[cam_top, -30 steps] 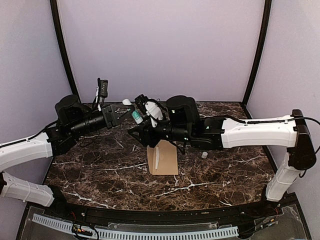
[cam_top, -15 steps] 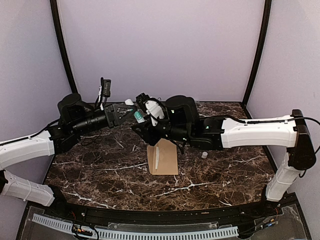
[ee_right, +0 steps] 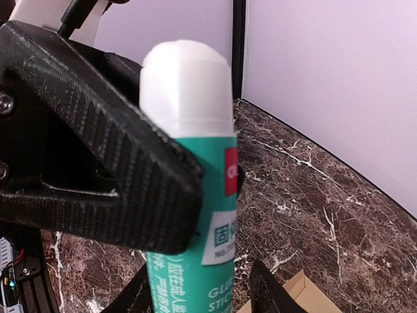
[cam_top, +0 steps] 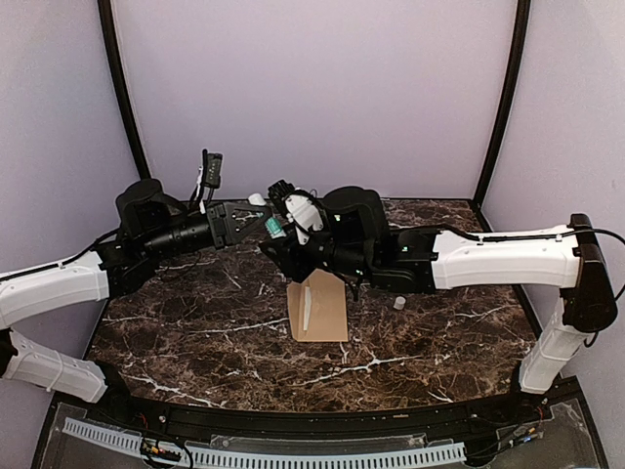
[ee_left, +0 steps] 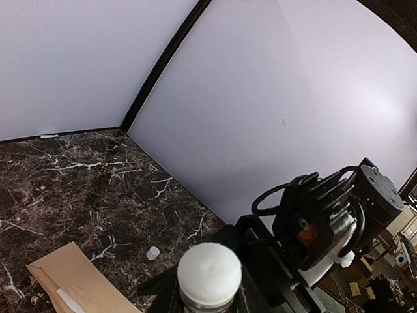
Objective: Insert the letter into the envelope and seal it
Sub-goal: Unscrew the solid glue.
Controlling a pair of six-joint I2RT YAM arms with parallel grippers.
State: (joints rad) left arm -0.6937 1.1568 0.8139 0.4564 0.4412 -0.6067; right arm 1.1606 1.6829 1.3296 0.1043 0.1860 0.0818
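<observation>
Top view: both arms meet above the marble table (cam_top: 176, 332), and the tan envelope (cam_top: 317, 308) lies flat below them, a small white cap (cam_top: 398, 304) to its right. The right wrist view shows the teal glue stick (ee_right: 195, 195) up close: the left gripper (cam_top: 252, 217) is clamped on it, and the right gripper (ee_right: 203, 293) straddles its body, contact unclear. The left arm has shifted slightly right since the earlier frame. The envelope hasn't moved.

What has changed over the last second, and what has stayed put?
The left gripper, jaws shut on the glue stick, has carried it slightly rightward, toward the right arm. Nothing was taken or released. The envelope and small white cap stayed put.
</observation>
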